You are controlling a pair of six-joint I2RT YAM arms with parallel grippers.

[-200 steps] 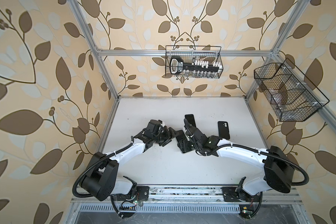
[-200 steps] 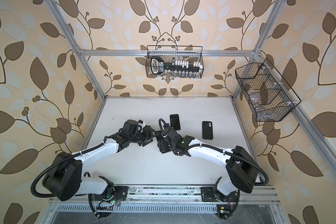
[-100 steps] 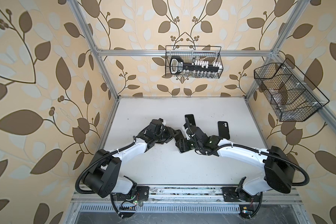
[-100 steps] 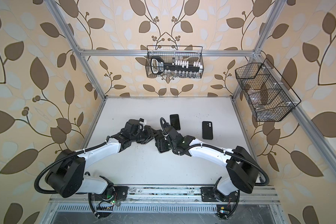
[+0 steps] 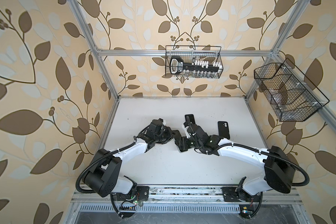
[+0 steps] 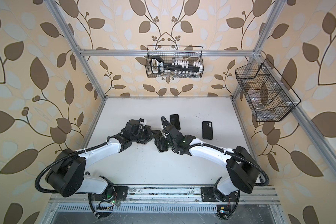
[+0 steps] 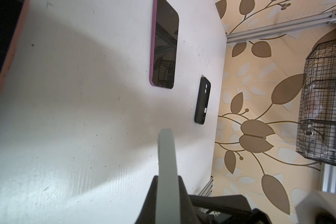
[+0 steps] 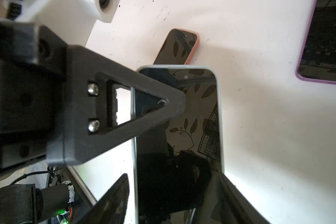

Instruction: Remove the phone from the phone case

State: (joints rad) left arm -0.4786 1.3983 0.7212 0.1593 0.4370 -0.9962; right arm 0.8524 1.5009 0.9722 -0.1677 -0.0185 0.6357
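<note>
From 9 o'clock the left gripper [image 8: 171,105] pinches the phone [image 8: 192,116] by 1 long edge. At 3 o'clock the right gripper [image 8: 175,184] straddles its width; whether it is squeezing I cannot tell.

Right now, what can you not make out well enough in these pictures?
The held phone: in both top views, lost among the black left gripper and right gripper.
Its back: right wrist view shows only the screen side.
The orange-edged phone: right wrist view, partly behind the held phone.
The side basket: top views, contents too small behind mesh.
</note>
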